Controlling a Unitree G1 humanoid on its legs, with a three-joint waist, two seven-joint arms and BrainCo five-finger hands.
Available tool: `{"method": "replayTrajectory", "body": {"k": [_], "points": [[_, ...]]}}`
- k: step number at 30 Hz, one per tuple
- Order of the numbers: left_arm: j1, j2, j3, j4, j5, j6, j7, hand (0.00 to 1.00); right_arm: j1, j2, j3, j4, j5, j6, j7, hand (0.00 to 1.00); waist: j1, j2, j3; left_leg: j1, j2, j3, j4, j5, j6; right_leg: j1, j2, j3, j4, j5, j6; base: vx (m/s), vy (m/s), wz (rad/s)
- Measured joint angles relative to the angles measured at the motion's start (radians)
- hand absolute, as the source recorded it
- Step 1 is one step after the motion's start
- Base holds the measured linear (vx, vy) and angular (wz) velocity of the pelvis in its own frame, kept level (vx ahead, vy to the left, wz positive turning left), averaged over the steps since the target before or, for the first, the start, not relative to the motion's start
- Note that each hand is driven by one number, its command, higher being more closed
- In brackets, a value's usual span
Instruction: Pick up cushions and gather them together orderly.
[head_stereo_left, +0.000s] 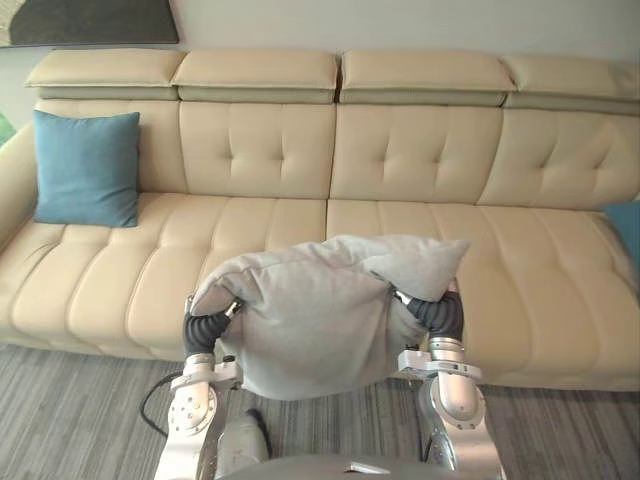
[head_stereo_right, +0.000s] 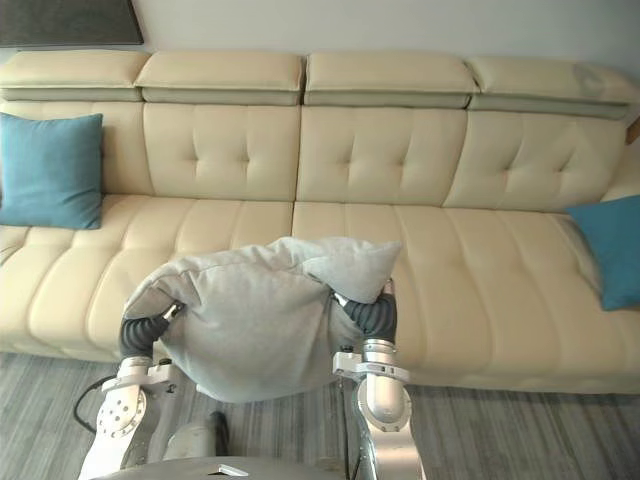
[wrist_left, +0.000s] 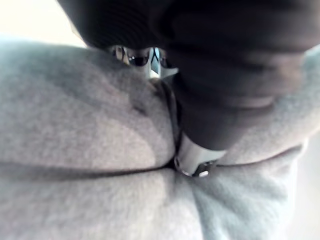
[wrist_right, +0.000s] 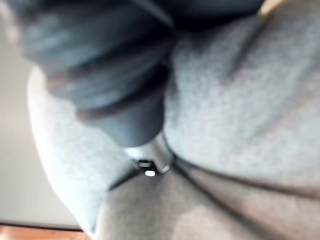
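So that the big grey cushion (head_stereo_left: 310, 320) does not drop, the left hand (wrist_left: 194, 159) and the right hand (wrist_right: 150, 159) each pinch its cloth, holding it over the sofa (head_stereo_left: 420, 150).

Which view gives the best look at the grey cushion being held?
The left eye view: the whole grey cushion shows, sagging between the left hand and right hand before the sofa. The right eye view shows much the same. The wrist views give close-up grey fabric creased round each thumb.
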Motion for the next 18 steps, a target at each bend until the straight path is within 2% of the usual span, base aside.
{"method": "replayTrajectory", "body": {"k": [1,3,5,6,7,8,9,11,12,13,14,15,16,17,18], "points": [[-0.002,0.004,0.0,0.006,0.0,0.0,-0.001,1.0,-0.028,-0.005,-0.002,0.045,0.0,-0.005,0.0,1.0,0.0,-0.003,-0.014,0.006,-0.005,0.009,0.0,-0.03,-0.003,-0.01,-0.004,0.018,0.002,0.0,0.0,0.24,0.151,-0.6],[-0.026,0.011,-0.002,0.049,0.0,0.001,-0.005,1.0,-0.071,-0.007,-0.017,0.134,0.001,-0.006,0.001,1.0,-0.007,-0.016,-0.027,0.014,-0.023,0.018,-0.029,-0.049,-0.004,-0.051,-0.017,0.037,0.038,0.0,0.001,0.19,0.112,-0.42],[-0.053,0.017,0.001,0.095,0.0,0.012,-0.009,1.0,-0.098,-0.006,-0.021,0.197,0.0,-0.003,0.002,1.0,-0.018,-0.026,-0.026,0.024,-0.039,0.036,-0.069,-0.049,-0.003,-0.142,-0.033,0.055,0.175,-0.005,0.019,0.11,0.07,-0.28],[-0.054,0.027,0.007,0.111,0.0,0.022,-0.009,1.0,-0.113,-0.002,-0.021,0.234,0.0,0.003,0.011,1.0,-0.017,-0.035,-0.02,0.053,-0.044,0.061,-0.087,-0.051,0.0,-0.21,-0.049,0.056,0.315,-0.003,0.062,0.1,0.06,-0.29],[-0.054,0.034,0.008,0.122,0.0,0.031,-0.009,1.0,-0.113,-0.002,-0.021,0.257,-0.001,0.004,0.021,1.0,-0.019,-0.036,-0.018,0.079,-0.046,0.07,-0.095,-0.057,0.01,-0.247,-0.059,0.053,0.414,0.013,0.081,0.16,0.08,-0.27],[-0.051,0.043,0.01,0.126,0.0,0.041,-0.009,1.0,-0.113,-0.001,-0.02,0.282,-0.003,0.004,0.028,1.0,-0.023,-0.036,-0.015,0.121,-0.048,0.072,-0.114,-0.061,0.016,-0.277,-0.064,0.051,0.508,0.053,0.084,0.15,0.025,-0.05],[-0.047,0.05,0.012,0.126,0.001,0.043,-0.009,1.0,-0.112,-0.001,-0.017,0.309,-0.007,0.005,0.037,1.0,-0.034,-0.025,-0.007,0.177,-0.042,0.07,-0.156,-0.062,0.017,-0.285,-0.069,0.042,0.571,0.038,0.032,0.14,-0.003,-0.01],[-0.053,0.05,0.033,0.12,0.001,0.036,-0.008,1.0,-0.122,-0.002,-0.001,0.323,-0.019,0.005,0.045,1.0,-0.035,-0.029,-0.01,0.213,-0.032,0.073,-0.187,-0.062,0.016,-0.331,-0.056,0.012,0.586,-0.041,-0.001,0.13,-0.102,-0.06],[-0.06,0.05,0.05,0.118,0.0,0.03,-0.007,1.0,-0.142,-0.002,0.001,0.325,-0.02,0.005,0.051,1.0,-0.042,-0.029,-0.01,0.217,-0.015,0.073,-0.19,-0.063,0.01,-0.377,-0.037,-0.011,0.546,-0.068,-0.018,0.15,-0.217,-0.11],[-0.063,0.05,0.057,0.119,0.0,0.029,-0.007,1.0,-0.153,-0.002,0.001,0.325,-0.021,0.005,0.057,1.0,-0.045,-0.027,-0.008,0.219,-0.002,0.074,-0.189,-0.064,0.001,-0.406,-0.016,-0.009,0.487,-0.072,-0.028,0.13,-0.218,-0.05],[-0.063,0.052,0.06,0.12,0.0,0.029,-0.007,1.0,-0.159,-0.003,0.001,0.325,-0.024,0.005,0.063,1.0,-0.049,-0.027,-0.008,0.222,0.003,0.073,-0.187,-0.062,-0.009,-0.421,0.003,-0.004,0.404,-0.052,-0.04,0.16,-0.224,0.05],[-0.063,0.057,0.058,0.121,0.0,0.029,-0.009,1.0,-0.161,-0.002,0.002,0.324,-0.026,0.004,0.067,1.0,-0.056,-0.047,-0.015,0.225,-0.008,0.063,-0.181,-0.062,-0.035,-0.408,0.025,0.005,0.256,0.067,-0.053,0.18,-0.217,0.21],[-0.08,0.058,0.054,0.148,0.001,0.026,-0.02,1.0,-0.168,-0.011,-0.005,0.329,-0.026,0.002,0.067,1.0,-0.062,-0.046,-0.005,0.227,-0.012,0.035,-0.175,-0.081,-0.067,-0.382,0.042,0.034,0.169,0.169,-0.022,0.16,-0.201,0.13],[-0.089,0.043,0.049,0.166,0.001,0.031,-0.022,1.0,-0.175,-0.029,-0.01,0.33,-0.025,0.004,0.067,1.0,-0.054,-0.02,0.002,0.226,0.001,0.015,-0.178,-0.081,-0.065,-0.369,0.058,0.033,0.145,0.192,-0.041,0.12,-0.137,-0.01],[-0.09,0.029,0.035,0.166,0.002,0.034,-0.027,1.0,-0.176,-0.058,-0.019,0.321,-0.025,0.004,0.066,1.0,-0.051,0.008,0.007,0.224,0.009,-0.016,-0.199,-0.082,-0.065,-0.346,0.075,0.023,0.084,0.203,-0.037,0.06,-0.088,-0.22]]}}
